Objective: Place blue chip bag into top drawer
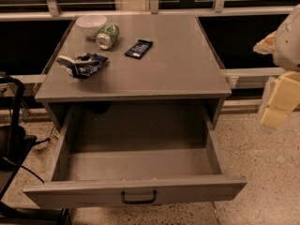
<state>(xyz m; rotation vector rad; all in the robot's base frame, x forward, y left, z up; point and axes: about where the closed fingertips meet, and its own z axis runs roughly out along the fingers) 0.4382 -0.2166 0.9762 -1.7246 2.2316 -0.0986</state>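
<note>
The blue chip bag [82,63] lies crumpled on the left side of the grey cabinet top, dark blue with white patches. The top drawer [136,191] is pulled wide open below the top, and its inside shows nothing in it. Its flat front panel carries a small black handle [138,198]. My gripper [277,108] hangs at the right edge of the view, off the cabinet's right side and above the floor, far from the bag. It holds nothing that I can see.
A white bowl [91,25] and a green can [107,35] on its side sit at the back left of the cabinet top [178,64]. A flat dark-blue bar packet [138,48] lies near the middle. A black stand with cables [11,125] is on the left.
</note>
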